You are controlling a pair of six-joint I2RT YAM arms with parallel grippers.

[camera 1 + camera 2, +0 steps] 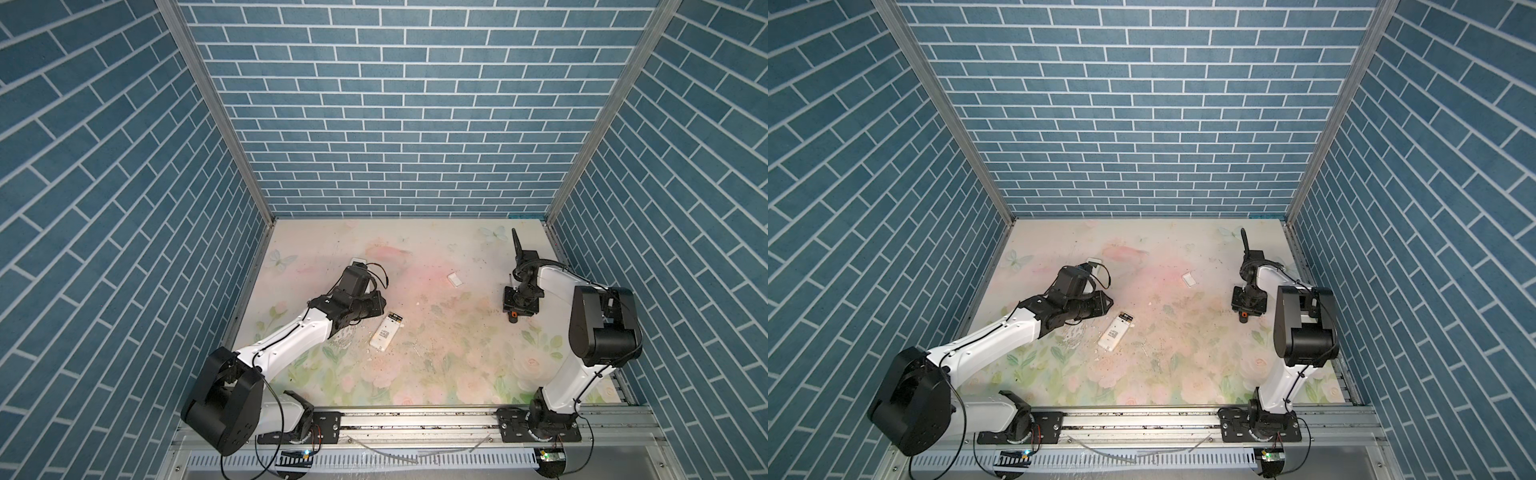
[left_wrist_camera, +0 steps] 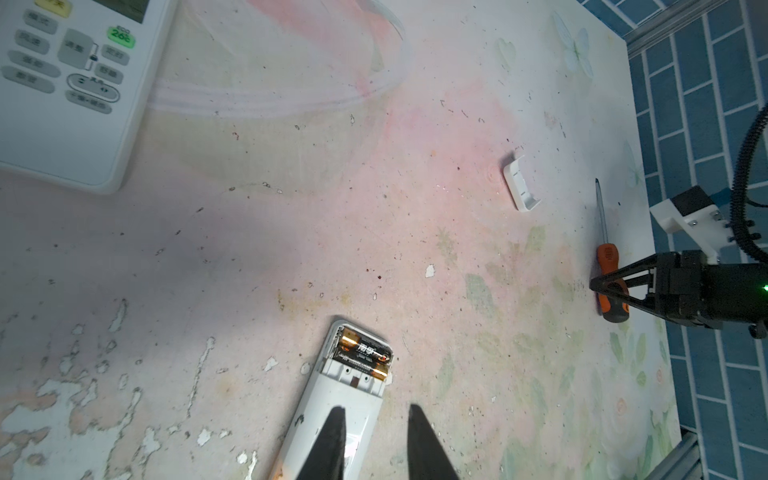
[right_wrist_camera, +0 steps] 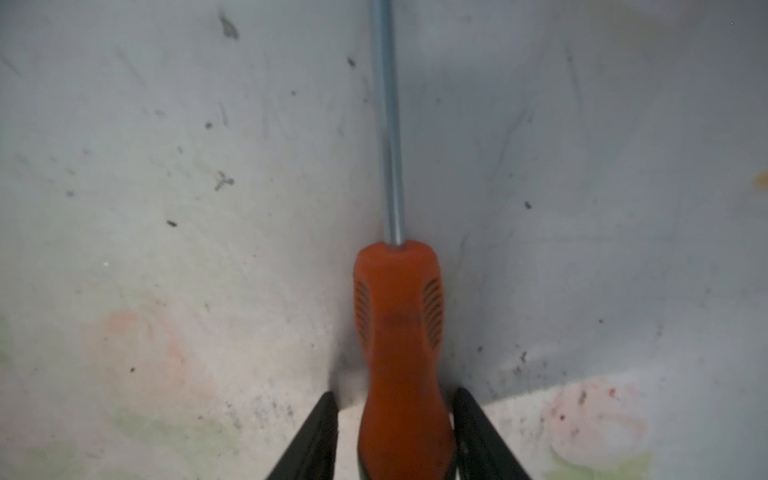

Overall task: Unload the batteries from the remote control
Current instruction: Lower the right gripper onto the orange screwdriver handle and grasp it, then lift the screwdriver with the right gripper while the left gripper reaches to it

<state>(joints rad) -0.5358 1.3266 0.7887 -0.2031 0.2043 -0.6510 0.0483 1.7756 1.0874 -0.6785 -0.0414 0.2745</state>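
A slim white remote control (image 1: 386, 332) lies face down left of the table's middle, its battery bay open. Two black batteries (image 2: 365, 353) with gold ends lie side by side in the bay. My left gripper (image 2: 377, 409) hovers over the remote's closed end with its jaws a little apart and nothing between them; in a top view it (image 1: 1106, 305) is just left of the remote (image 1: 1115, 330). At the right, my right gripper (image 3: 395, 399) straddles the orange handle of a screwdriver (image 3: 399, 311) lying on the table. A gap shows beside one finger.
The white battery cover (image 1: 456, 279) lies between the two arms. A larger white remote with grey buttons (image 2: 62, 83) lies behind the left gripper. A slim black part of my right arm shows at the back right, near the wall. The mat is peeling at the front left.
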